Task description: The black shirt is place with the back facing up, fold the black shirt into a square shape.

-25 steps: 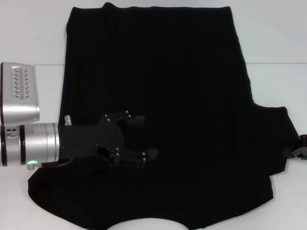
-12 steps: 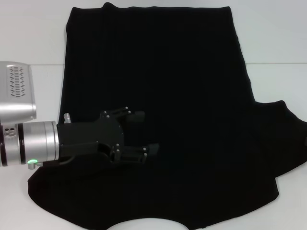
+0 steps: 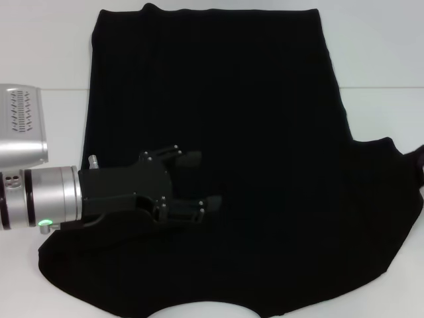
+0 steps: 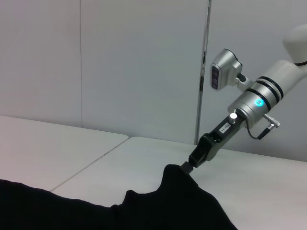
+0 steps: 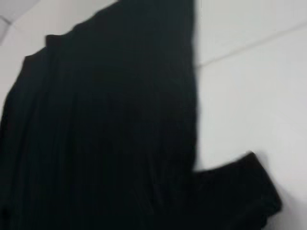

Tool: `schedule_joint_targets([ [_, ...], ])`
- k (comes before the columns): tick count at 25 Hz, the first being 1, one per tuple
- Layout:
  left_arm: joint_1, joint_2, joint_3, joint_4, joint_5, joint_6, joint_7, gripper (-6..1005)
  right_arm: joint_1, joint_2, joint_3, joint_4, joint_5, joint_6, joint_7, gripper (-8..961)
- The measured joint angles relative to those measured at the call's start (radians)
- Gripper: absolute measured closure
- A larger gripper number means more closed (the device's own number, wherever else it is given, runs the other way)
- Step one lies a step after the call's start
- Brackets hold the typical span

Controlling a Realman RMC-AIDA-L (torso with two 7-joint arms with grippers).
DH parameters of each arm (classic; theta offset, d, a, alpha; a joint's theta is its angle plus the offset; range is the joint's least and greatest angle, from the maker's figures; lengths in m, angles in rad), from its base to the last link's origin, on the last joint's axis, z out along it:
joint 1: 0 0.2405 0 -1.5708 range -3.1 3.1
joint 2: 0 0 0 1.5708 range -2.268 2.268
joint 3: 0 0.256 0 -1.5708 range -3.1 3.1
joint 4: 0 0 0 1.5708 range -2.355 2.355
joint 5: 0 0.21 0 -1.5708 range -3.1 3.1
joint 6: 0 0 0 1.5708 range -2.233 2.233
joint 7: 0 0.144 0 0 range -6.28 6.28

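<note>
The black shirt [image 3: 218, 132] is spread on the desk [image 3: 46, 59]. The left tool [image 3: 199, 182] is held spread apart above it. The right tool [image 4: 188, 165] is clamped on its lifted sleeve.

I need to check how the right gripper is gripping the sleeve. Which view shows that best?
The left wrist view: the right gripper pinches a raised peak of the black shirt above the table. The head view shows only the sleeve at the frame edge; the right wrist view shows only shirt.

White tables [image 4: 57, 148] before pale panelled walls [image 4: 120, 62].
</note>
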Motion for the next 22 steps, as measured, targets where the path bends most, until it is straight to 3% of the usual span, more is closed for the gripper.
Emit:
schedule_joint_targets([
  [4, 0.0, 0.0, 0.0, -0.001, -0.001, 0.0, -0.002, 65, 0.044, 0.007, -0.01, 0.0, 0.005, -0.013, -0.025, 948],
  [9, 0.0, 0.0, 0.0, -0.002, -0.005, 0.0, -0.005, 66, 0.124, 0.039, -0.029, 0.007, 0.008, -0.045, -0.067, 948],
  [14, -0.001, 0.0, 0.0, -0.002, -0.005, -0.001, -0.006, 66, 0.2, 0.078, -0.13, 0.011, 0.003, -0.042, -0.046, 947],
  [18, -0.001, 0.0, 0.0, -0.002, -0.005, -0.006, -0.006, 65, 0.233, 0.095, -0.226, 0.004, 0.0, -0.039, -0.012, 946],
  [22, -0.001, 0.0, 0.0, -0.002, -0.005, -0.012, -0.006, 70, 0.242, 0.116, -0.258, -0.023, 0.006, -0.05, -0.017, 874],
])
